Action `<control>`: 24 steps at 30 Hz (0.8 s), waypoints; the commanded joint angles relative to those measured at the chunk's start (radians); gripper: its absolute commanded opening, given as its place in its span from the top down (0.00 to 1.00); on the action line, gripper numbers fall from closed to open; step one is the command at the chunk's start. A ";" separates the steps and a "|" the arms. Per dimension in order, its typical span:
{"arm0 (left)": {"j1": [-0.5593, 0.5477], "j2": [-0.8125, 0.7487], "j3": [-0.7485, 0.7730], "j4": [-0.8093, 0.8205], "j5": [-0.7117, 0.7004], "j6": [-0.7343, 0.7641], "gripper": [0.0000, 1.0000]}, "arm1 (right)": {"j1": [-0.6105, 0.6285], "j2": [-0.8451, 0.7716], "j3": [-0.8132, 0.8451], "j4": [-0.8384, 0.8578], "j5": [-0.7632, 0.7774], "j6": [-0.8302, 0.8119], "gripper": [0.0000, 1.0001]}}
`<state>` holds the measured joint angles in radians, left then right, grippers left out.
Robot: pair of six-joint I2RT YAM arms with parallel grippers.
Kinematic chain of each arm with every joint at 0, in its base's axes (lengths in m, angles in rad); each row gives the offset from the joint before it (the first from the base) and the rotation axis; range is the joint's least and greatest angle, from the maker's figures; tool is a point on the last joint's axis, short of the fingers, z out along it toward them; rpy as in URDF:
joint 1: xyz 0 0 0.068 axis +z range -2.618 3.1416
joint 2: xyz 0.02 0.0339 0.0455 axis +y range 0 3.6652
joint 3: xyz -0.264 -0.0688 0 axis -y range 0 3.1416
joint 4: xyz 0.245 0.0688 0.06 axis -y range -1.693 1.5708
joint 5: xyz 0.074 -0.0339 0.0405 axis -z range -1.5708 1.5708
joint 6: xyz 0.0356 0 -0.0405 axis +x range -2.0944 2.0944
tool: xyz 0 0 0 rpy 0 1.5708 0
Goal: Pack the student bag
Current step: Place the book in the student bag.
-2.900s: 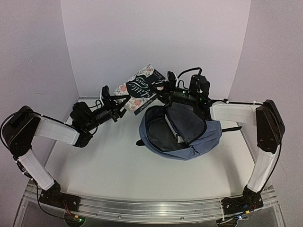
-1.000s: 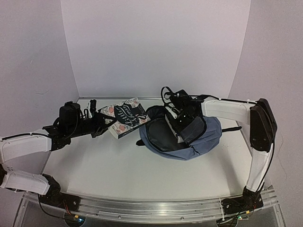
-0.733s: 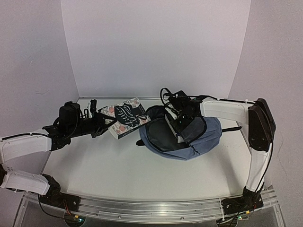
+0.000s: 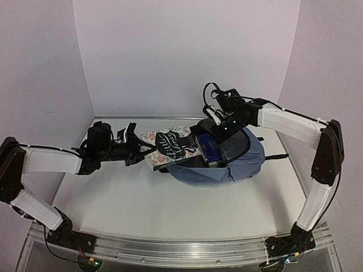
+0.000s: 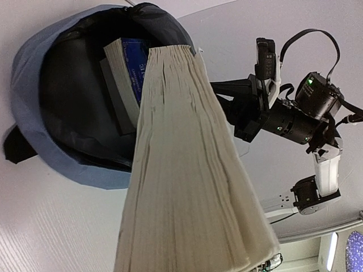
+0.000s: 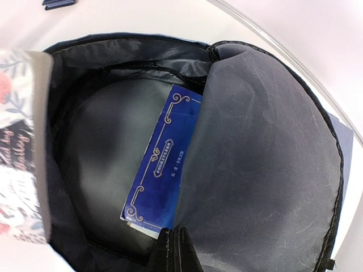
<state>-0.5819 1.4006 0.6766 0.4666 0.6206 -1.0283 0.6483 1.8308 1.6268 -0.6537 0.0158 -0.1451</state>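
At the raised flap, our right gripper is pinched fully shut on the fabric edge of the student bag. At nine o'clock the left gripper clamps a floral book at the mouth. The bag lies right of centre and looks soft and floppy, so we'd hold its rim. One bag, two books; the blue book is inside.
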 commanded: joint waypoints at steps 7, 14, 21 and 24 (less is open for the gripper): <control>-0.006 0.208 0.151 0.414 0.067 -0.130 1.00 | 0.010 -0.074 0.052 0.040 -0.073 0.016 1.00; -0.012 0.358 0.176 0.503 0.083 -0.190 1.00 | 0.009 -0.078 0.054 0.040 -0.072 0.021 1.00; -0.042 0.456 0.213 0.549 0.120 -0.219 1.00 | 0.009 -0.075 0.058 0.040 -0.088 0.018 1.00; -0.055 0.482 0.244 0.546 0.135 -0.225 1.00 | 0.010 -0.079 0.049 0.040 -0.100 0.012 1.00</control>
<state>-0.6176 1.8765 0.8249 0.8478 0.7002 -1.2347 0.6483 1.8248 1.6272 -0.6576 -0.0308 -0.1329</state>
